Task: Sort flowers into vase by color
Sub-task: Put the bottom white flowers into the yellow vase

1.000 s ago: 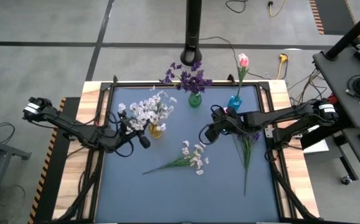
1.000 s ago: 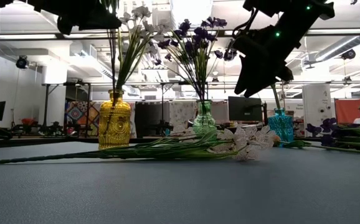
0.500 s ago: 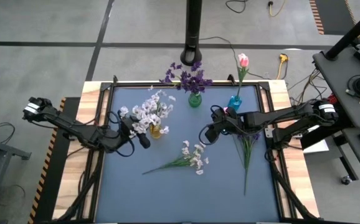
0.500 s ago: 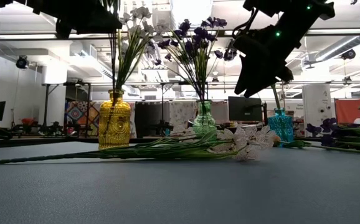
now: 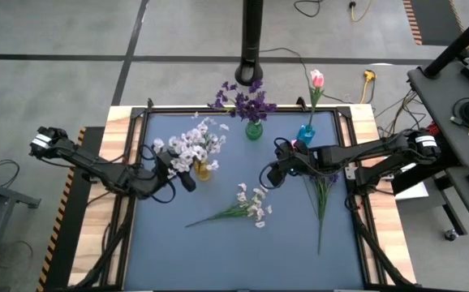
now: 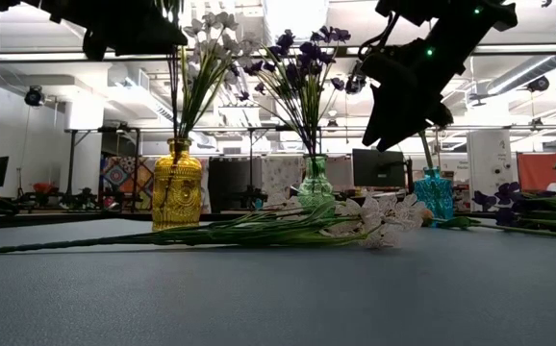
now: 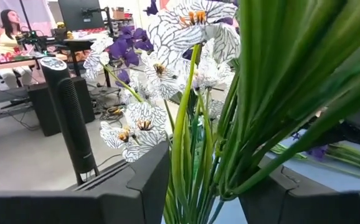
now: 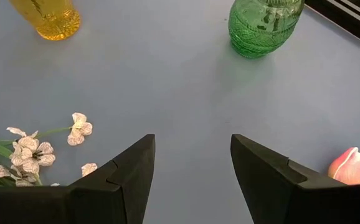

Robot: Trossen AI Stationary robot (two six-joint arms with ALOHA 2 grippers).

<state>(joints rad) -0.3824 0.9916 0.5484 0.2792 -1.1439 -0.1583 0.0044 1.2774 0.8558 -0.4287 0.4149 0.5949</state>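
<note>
A yellow vase (image 5: 204, 170) holds a spray of white flowers (image 5: 189, 147), and my left gripper (image 7: 208, 165) is at their green stems just above the vase, partly open around them. A green vase (image 5: 254, 130) holds dark purple flowers (image 5: 247, 101). A blue vase (image 5: 306, 132) holds one pink tulip (image 5: 316, 79). A white sprig (image 5: 243, 208) lies flat on the mat. Purple sprigs (image 5: 322, 193) lie flat near the right edge. My right gripper (image 8: 192, 140) hovers open above the mat between the green and blue vases, touching nothing. My left gripper has the bundle of green stems (image 7: 189, 186) of the white flowers between its two parted fingers (image 7: 142, 186), coming level from the table's left side, across the stems. The stems stand nearly upright with their lower ends in the yellow vase, and the blossoms fan out above the fingers.
The mat (image 5: 218, 251) is bare along its near edge. A black post (image 5: 252, 40) stands beyond the far edge. Wooden borders and black frame rails (image 5: 125, 219) line both sides. A person sits far off in the room (image 7: 9, 34).
The white blossoms in the yellow vase have swayed a little toward the table's left and partly back, the stems staying in the vase. My right arm has kept still.
</note>
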